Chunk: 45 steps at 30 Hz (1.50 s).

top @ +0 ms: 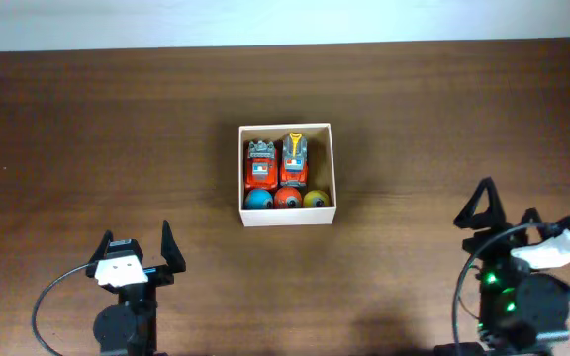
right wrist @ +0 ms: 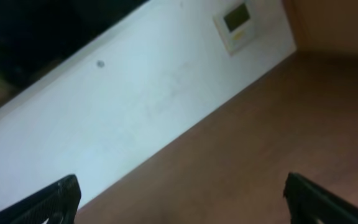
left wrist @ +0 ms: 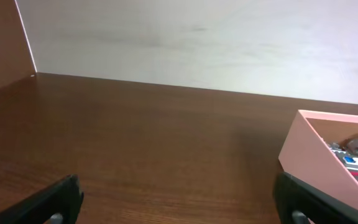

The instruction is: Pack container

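Observation:
The container (top: pixel 286 217), a small square cream-walled box, sits at the middle of the table. Inside it are two red-orange toy trucks (top: pixel 259 166) (top: pixel 294 161) side by side, with three small balls in front of them: blue (top: pixel 257 199), red (top: pixel 286 198) and yellow (top: pixel 314 199). My left gripper (top: pixel 137 247) is open and empty at the front left, well short of the container. In the left wrist view the container (left wrist: pixel 316 155) shows at the right, beside the open jaws (left wrist: pixel 179 202). My right gripper (top: pixel 506 213) is open and empty at the front right; its wrist view shows the open jaws (right wrist: pixel 182 199) over bare table.
The brown wooden table (top: pixel 117 129) runs back to a white wall (left wrist: pixel 197 37). A small wall panel (right wrist: pixel 236 23) shows in the right wrist view. A black cable (top: pixel 49 297) loops by the left arm.

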Motion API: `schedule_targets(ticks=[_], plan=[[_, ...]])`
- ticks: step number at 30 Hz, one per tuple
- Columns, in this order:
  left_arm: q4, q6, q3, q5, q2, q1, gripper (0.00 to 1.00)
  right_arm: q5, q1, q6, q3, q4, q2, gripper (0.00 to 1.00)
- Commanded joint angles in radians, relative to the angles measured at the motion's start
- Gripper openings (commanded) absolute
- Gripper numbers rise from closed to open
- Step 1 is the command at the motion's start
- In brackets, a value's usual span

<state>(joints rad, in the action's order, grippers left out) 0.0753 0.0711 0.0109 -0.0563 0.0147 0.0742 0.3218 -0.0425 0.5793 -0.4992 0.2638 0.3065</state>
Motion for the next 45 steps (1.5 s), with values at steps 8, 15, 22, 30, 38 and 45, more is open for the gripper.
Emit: schedule_targets(ticks=[8, 15, 22, 30, 38, 45], plan=[[0.005, -0.013, -0.002, 0.008, -0.010, -0.004, 0.99, -0.038, 0.006, -0.002, 0.284, -0.149, -0.283, 0.98], [0.005, -0.013, -0.002, 0.008, -0.010, -0.004, 0.99, -0.044, 0.006, -0.003, 0.336, -0.156, -0.303, 0.99], [0.005, -0.013, -0.002, 0.008, -0.010, -0.004, 0.99, -0.053, 0.005, -0.051, 0.415, -0.157, -0.303, 0.99], [0.005, -0.013, -0.002, 0.008, -0.010, -0.004, 0.99, -0.129, 0.004, -0.227, 0.462, -0.174, -0.303, 0.99], [0.005, -0.013, -0.002, 0.008, -0.010, -0.004, 0.99, -0.270, 0.004, -0.492, 0.462, -0.168, -0.303, 0.99], [0.005, -0.013, -0.002, 0.008, -0.010, -0.004, 0.99, -0.311, 0.004, -0.566, 0.462, -0.116, -0.303, 0.99]])
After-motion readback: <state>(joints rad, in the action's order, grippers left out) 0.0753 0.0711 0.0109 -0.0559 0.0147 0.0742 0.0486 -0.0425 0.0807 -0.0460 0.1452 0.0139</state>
